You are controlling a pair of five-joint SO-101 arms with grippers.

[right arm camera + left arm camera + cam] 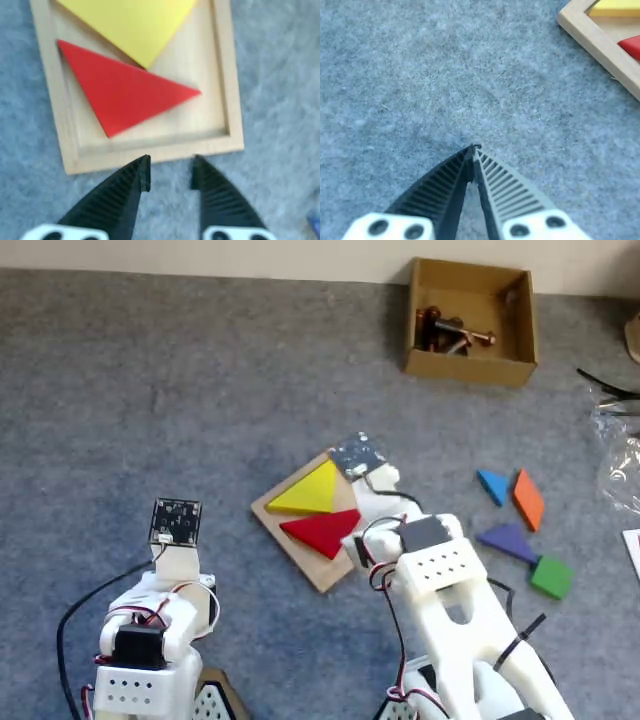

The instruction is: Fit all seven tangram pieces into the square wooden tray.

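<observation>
Your tray (288,550) lies at a slant in the middle of the grey felt surface (150,390), with open room on its left and far sides. Your right gripper (170,172) sits just off one tray edge, fingers narrowly parted and empty. Your left gripper (474,148) is over bare felt, apart from the tray, fingers pressed together. Two pieces lie in the tray: a yellow triangle (312,490) and a red triangle (322,530). Four lie loose beyond the right arm: a blue triangle (492,485), an orange parallelogram (529,498), a purple triangle (508,538) and a green square (551,576). One cardboard box (470,365) stands at the far edge
</observation>
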